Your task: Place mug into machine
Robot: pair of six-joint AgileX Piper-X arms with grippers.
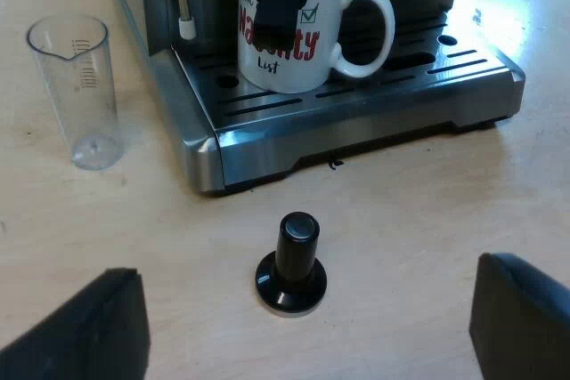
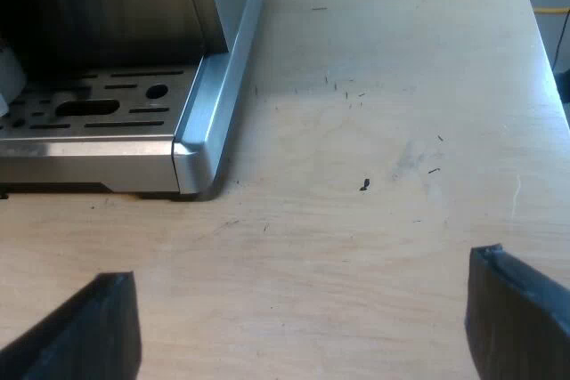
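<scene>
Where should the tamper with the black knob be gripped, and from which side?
Grip the tamper by its black knob, coming from above: it stands upright on its wide base, apart from the espresso machine, so the jaws likely close across the narrow round knob.

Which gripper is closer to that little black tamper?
Left. The left gripper hovers open just short of the tamper; the right gripper is open over the table by the machine corner.

Left gripper (image 1: pixel 305 337) fingers spread wide, holding nothing, angled down over the surface (image 1: pixel 419 238). Right gripper (image 2: pixel 303 327) same pose, wide apart, probably not touching it.
</scene>
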